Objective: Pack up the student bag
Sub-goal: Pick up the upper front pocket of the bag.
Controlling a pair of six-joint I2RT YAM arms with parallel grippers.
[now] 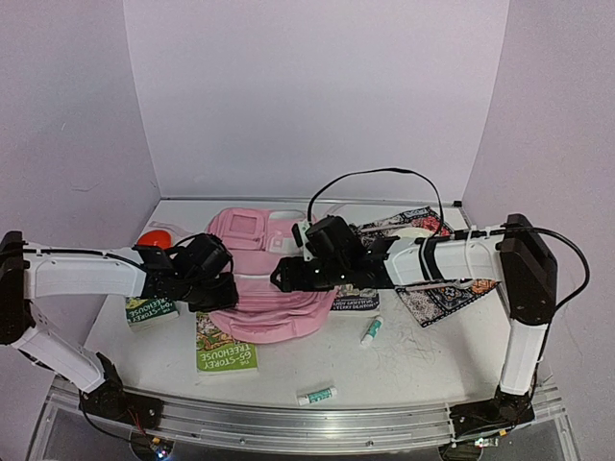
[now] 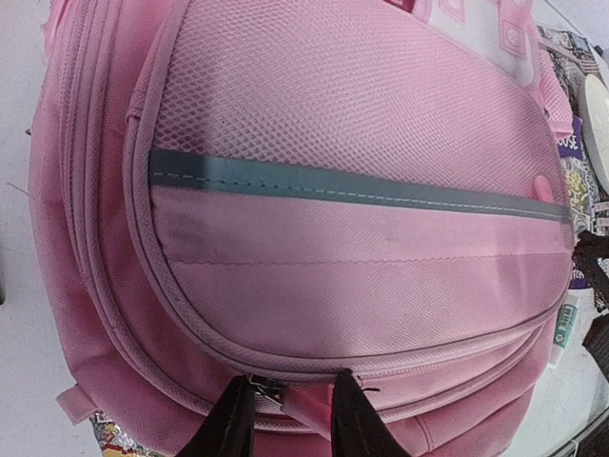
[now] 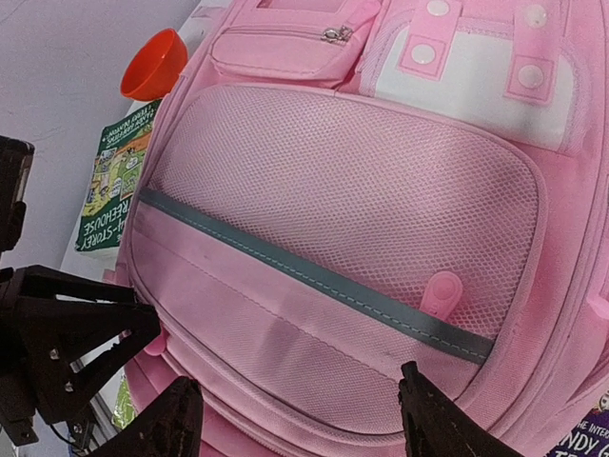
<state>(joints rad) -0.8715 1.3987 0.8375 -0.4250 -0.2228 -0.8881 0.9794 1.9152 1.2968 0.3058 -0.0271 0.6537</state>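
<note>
Hovering wide open over student bag point(image 3: 362, 190), right pincer point(image 3: 300, 400); left pincer point(image 2: 290, 421) astride zip tab point(image 2: 304, 400), maybe pinching, cannot tell.

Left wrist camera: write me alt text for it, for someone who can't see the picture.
A pink student bag fills the frame, its front pocket meshed on top with a grey reflective stripe across it. At the bottom edge the two black fingers of the left gripper flank a pink zip pull on the bag.
</note>
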